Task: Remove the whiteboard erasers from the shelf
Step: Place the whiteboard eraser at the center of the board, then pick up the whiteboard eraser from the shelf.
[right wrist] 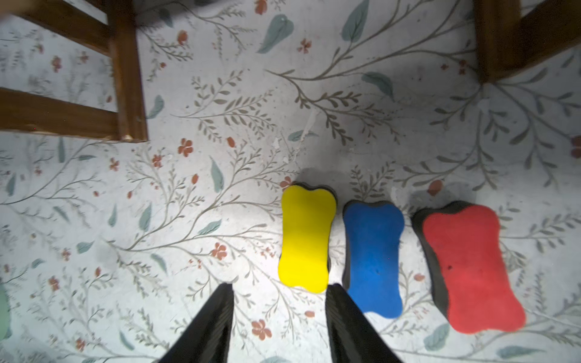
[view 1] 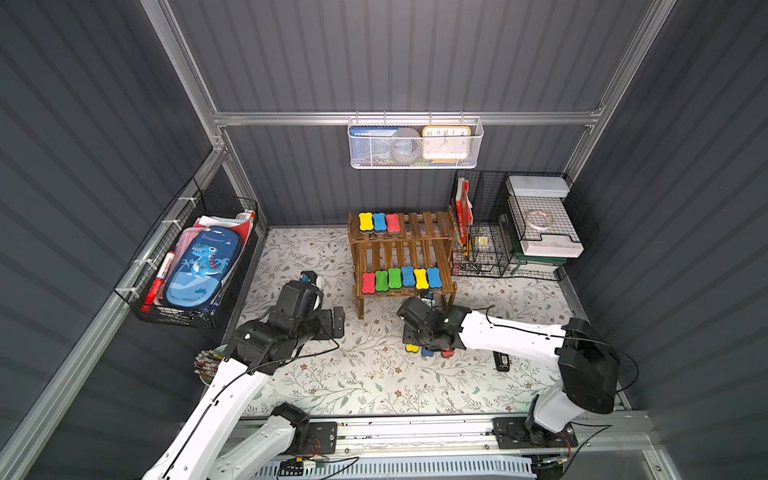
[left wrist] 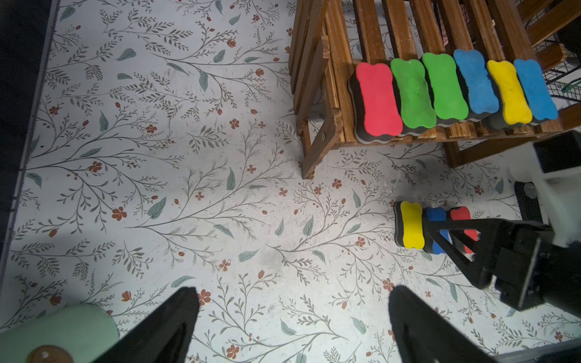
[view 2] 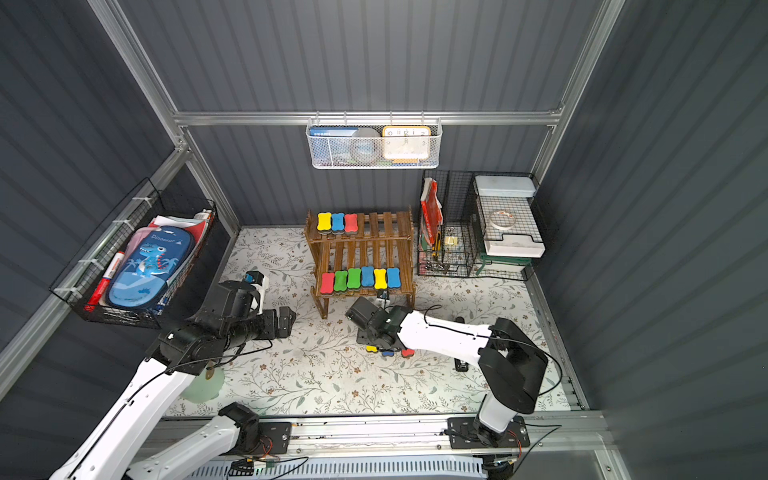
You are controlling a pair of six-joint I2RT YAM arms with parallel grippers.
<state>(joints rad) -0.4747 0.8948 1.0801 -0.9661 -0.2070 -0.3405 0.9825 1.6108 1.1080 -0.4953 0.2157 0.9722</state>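
The shelf (view 1: 428, 226) (view 2: 386, 226) stands at the back of the table. Three whiteboard erasers, yellow (view 1: 365, 221), blue (view 1: 379, 221) and red (view 1: 392, 222), lie on its top tier. Several more (view 1: 401, 279) (left wrist: 440, 88) line the front of its lower tier. Another three lie on the table in front of the shelf: yellow (right wrist: 305, 239), blue (right wrist: 372, 257) and red (right wrist: 468, 270). My right gripper (right wrist: 281, 287) hangs open just short of the yellow one, with only table between its fingers. My left gripper (left wrist: 294, 290) is wide open and empty over bare table, left of the shelf.
A black wire basket (view 1: 137, 299) on the left wall holds a blue pencil case and a red marker. A white mesh basket (view 1: 415, 143) hangs on the back wall. A black wire-grid organiser (view 1: 498, 249) stands right of the shelf. A green cup (left wrist: 56, 330) and a small black object (view 1: 502, 360) sit near the front.
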